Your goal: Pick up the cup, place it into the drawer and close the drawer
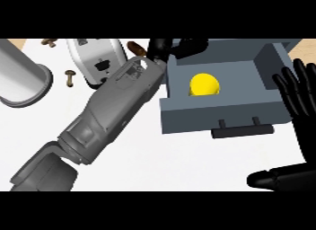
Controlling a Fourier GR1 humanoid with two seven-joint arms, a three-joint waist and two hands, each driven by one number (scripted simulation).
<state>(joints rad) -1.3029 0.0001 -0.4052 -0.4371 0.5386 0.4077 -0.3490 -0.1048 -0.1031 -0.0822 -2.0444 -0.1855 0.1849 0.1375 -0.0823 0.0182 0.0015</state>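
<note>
The yellow rounded cup point(204, 85) lies inside the open grey box-shaped drawer point(220, 119). The left hand point(166, 47), forearm stretched diagonally, reaches to the drawer's far-left corner; whether its fingers are open cannot be told. The right hand point(305, 96) stands at the right edge, fingers straight and spread.

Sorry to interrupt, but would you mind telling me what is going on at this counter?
The yellow cup already sits inside the open grey drawer. The left hand reaches over the drawer's back left corner, fingers curled and holding nothing I can see. The right hand is open beside the drawer's right side. The drawer is not yet closed.
</note>
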